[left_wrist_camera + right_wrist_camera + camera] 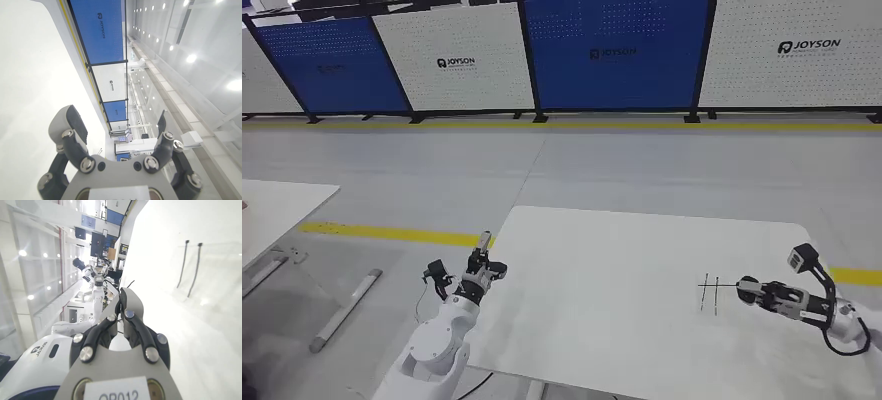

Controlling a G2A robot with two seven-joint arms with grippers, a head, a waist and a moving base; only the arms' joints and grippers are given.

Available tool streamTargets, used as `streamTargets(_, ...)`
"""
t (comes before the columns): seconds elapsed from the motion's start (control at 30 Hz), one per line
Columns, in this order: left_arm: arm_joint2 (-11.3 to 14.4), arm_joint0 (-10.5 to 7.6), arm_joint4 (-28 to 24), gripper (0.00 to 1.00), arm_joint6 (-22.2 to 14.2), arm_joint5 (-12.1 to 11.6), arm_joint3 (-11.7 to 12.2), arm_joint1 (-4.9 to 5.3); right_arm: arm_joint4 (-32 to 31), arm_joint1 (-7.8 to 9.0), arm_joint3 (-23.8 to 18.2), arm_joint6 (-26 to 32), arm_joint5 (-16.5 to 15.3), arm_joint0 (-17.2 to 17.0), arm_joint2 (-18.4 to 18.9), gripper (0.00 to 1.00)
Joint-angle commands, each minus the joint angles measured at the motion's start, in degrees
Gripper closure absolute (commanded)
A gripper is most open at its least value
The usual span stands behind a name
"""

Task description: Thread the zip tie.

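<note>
Two black zip ties (709, 292) lie side by side on the white table (612, 290) near its right end; the right wrist view shows them as zip ties (189, 268), heads away from the gripper. My right gripper (742, 288) is just right of them, shut on a third thin black zip tie (717, 286) that sticks out across the two lying ones. In the right wrist view its tip (130, 283) pokes past the shut right gripper (121, 292). My left gripper (481, 262) is at the table's left edge, and in its own view the left gripper (118, 110) is open with nothing in it.
The table's middle is bare white surface between the two arms. A second white table (277, 205) and a pale bar (345, 310) on the floor lie off to the left. Blue and white panels (612, 55) line the far side.
</note>
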Motion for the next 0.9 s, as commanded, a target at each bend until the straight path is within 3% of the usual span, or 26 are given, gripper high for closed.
streamTargets(0.0, 0.0, 0.0, 0.0, 0.0, 0.0, 0.0, 0.0, 0.0, 2.28, -0.52, -2.63, -2.34, -0.72, -0.51, -0.61, 1.0)
streamTargets(0.13, 0.0, 0.0, 0.0, 0.0, 0.0, 0.0, 0.0, 0.0, 2.45, -1.69, -5.85, -7.0, 1.12, 0.04, -3.35, 1.0)
streamTargets(0.33, 0.02, -0.07, 0.08, 0.0, -0.08, 0.0, 0.04, 0.0, 2.45, -1.69, -5.85, -7.0, 1.12, 0.04, -3.35, 1.0)
streamTargets(0.47, 2.18, -1.06, 5.83, 0.0, -6.88, -2.99, -0.78, 0.25, 2.45, -1.69, -5.85, -7.0, 1.12, 0.04, -3.35, 1.0)
streamTargets(0.57, 4.13, -0.91, 7.45, 0.0, -13.5, -5.95, -3.05, 0.39, 2.45, -1.69, -5.85, -7.0, 1.12, 0.04, -3.35, 1.0)
streamTargets(0.63, 5.69, -0.91, 8.69, 0.0, -16.73, -6.6, -4.83, 0.44, 2.45, -1.69, -5.85, -7.0, 1.12, 0.04, -3.35, 1.0)
streamTargets(0.73, 7.98, -0.85, 12.05, 0.0, -18.73, -7.42, -6.58, 0.45, 2.45, -1.69, -5.85, -7.0, 1.12, 0.04, -3.35, 1.0)
streamTargets(0.87, 8.34, -0.85, 12.43, 0.0, -18.31, -7.21, -6.68, 0.42, 2.45, -1.69, -5.85, -7.0, 1.12, 0.04, -3.35, 1.0)
